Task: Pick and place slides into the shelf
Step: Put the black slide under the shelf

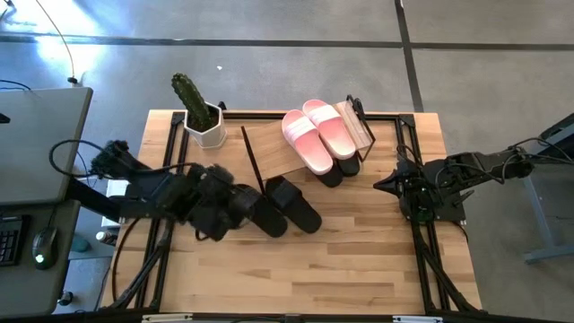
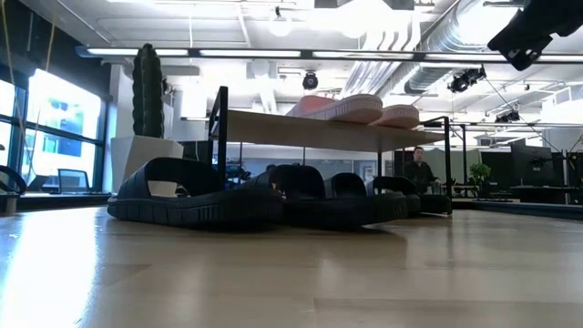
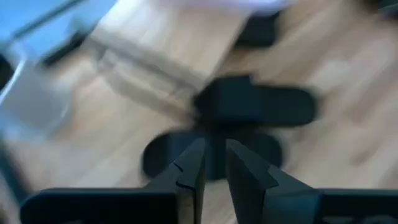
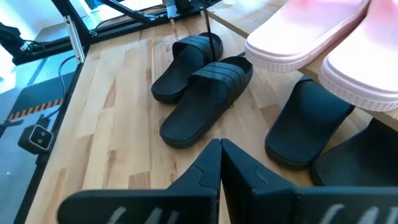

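The shelf stands on the far half of the table, with the pale pink slides lying on its plank top. One black pair sits on the table under the shelf's right end. The other black pair lies on the table in front of the shelf. My left gripper hovers over the left slide of that pair, its fingers a narrow gap apart; the low view shows nothing touching these slides. My right gripper is shut and waits right of the shelf.
A cactus in a white pot stands at the far left corner beside the shelf. Bare wood fills the near half of the table. A desk with a mouse lies off the left edge.
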`<move>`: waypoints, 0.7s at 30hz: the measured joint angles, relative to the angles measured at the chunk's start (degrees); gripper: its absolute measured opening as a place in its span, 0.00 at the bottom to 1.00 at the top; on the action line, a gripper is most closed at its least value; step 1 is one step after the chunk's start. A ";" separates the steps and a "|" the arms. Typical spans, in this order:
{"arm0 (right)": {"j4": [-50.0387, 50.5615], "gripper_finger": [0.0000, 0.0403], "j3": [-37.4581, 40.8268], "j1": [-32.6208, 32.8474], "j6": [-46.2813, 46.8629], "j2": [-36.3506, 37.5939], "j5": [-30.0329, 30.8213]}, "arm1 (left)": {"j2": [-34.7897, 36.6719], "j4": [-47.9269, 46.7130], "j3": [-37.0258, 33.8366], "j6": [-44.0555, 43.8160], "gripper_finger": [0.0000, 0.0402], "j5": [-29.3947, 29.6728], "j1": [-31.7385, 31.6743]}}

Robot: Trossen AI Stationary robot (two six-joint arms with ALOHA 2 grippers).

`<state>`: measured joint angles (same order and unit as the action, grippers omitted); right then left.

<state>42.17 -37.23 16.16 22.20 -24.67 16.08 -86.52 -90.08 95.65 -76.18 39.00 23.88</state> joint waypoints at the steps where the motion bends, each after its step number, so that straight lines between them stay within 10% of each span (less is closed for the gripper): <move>1: 0.00 0.00 0.00 0.00 0.37 0.00 0.02 | 1.79 0.15 -4.23 -3.39 0.10 -0.77 0.02; 8: 0.02 0.00 0.00 0.00 -0.19 0.00 1.52 | 5.67 23.11 -22.57 -4.39 0.03 -4.23 0.40; 21: 0.07 0.00 0.00 0.00 -1.66 0.00 3.59 | -5.52 27.63 -24.19 0.82 0.12 -17.47 -4.74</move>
<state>42.24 -37.23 16.16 20.53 -24.67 19.66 -92.04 -62.45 71.46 -75.35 21.54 19.14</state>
